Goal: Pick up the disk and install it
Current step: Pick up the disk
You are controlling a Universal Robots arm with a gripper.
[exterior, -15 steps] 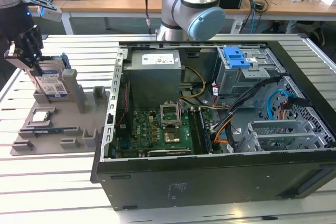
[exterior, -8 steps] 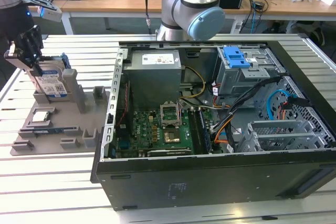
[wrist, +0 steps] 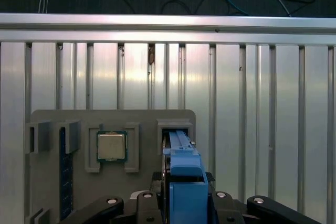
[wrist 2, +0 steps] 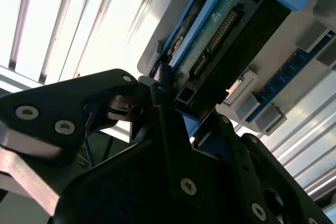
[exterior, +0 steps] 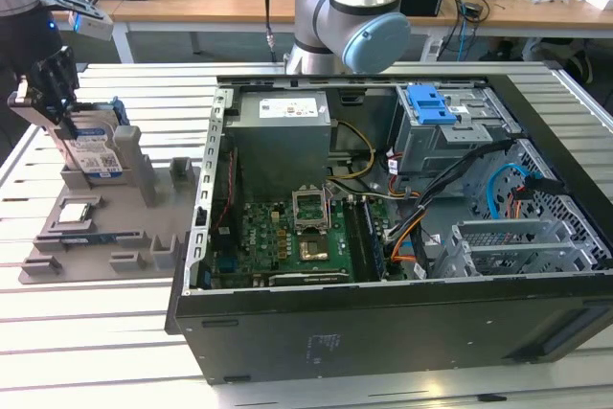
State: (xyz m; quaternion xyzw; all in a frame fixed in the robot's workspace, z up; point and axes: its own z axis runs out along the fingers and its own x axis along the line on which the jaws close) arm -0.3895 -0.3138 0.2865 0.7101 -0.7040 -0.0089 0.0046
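Note:
The disk (exterior: pixel 96 152) stands on edge in a slot of the grey holder tray (exterior: pixel 91 251) at the exterior view's left, with its white-and-blue label facing out. My gripper (exterior: pixel 53 93) sits over its upper end, shut on the disk's blue bracket edge. In the second wrist view the two black fingers (wrist 2: pixel 126 93) meet on the thin edge of the disk (wrist 2: pixel 220 30), whose green board and connector show. In the first wrist view the blue bracket of the disk (wrist: pixel 181 148) runs from the tray slot down between the finger bases.
An open computer case (exterior: pixel 383 332) lies in the middle of the slatted metal table, with its motherboard (exterior: pixel 287 237), cables and a drive cage with a blue latch (exterior: pixel 431 102). A square processor chip (wrist: pixel 111 146) and a memory strip (wrist: pixel 66 182) rest in the tray. The arm's base (exterior: pixel 350 16) stands behind the case.

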